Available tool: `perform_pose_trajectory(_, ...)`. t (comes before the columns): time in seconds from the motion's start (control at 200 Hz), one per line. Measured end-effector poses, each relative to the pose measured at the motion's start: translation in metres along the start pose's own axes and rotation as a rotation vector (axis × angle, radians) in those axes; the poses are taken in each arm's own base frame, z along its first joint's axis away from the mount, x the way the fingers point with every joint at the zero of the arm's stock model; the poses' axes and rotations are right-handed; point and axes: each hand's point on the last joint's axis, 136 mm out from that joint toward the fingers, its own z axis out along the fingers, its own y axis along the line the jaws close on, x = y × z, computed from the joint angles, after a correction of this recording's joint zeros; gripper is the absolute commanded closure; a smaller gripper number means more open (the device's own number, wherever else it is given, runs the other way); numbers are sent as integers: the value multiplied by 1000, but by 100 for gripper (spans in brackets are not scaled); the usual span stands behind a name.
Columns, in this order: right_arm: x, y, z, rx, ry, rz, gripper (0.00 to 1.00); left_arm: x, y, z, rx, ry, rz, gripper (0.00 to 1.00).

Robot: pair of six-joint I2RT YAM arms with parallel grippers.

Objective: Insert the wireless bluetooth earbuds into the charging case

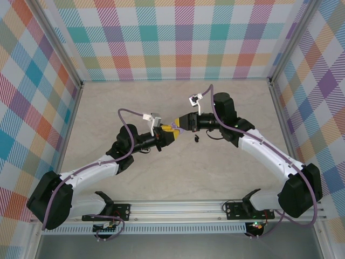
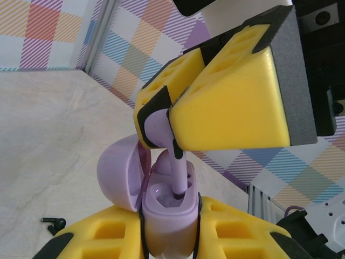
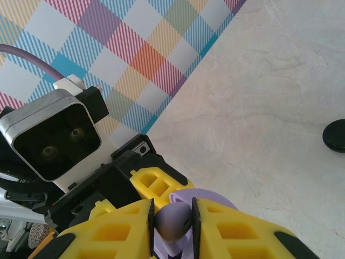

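Insertion step, mid-frame: right gripper (image 2: 171, 116) clamped on lavender earbud (image 2: 179, 170), stem tip in open case (image 2: 168, 213) clamped by left gripper (image 2: 170, 240); likely next: straight push, then release.

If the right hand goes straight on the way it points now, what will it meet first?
The open case in the left hand, probably; the right hand's bud is at its slot.

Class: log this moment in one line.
left fingers: hold open lavender plastic charging case | right fingers: hold lavender earbud, stem in case
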Motion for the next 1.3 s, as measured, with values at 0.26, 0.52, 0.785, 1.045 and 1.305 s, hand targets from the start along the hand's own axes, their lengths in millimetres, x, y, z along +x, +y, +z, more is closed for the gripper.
perform_pose_trajectory(0.26, 2, 0, 0, 3, 5, -26, 74, -1, 0, -1, -3, -2, -3, 78)
perform_pose_trajectory(0.52, 2, 4, -3, 8, 9, -50, 74, -3, -3, -3, -1, -7, 5, 78)
perform_pose_trajectory(0.785, 5, 4, -5, 14, 22, -60, 72, -2, -3, -4, -4, 0, 4, 78)
perform_pose_trajectory(1.045, 6, 6, -6, 12, 33, -69, 68, -2, -4, -4, 0, 2, 8, 78)
perform_pose_trajectory(1.305, 7, 6, -6, 12, 41, -67, 67, 0, -4, -4, 5, 9, 17, 78)
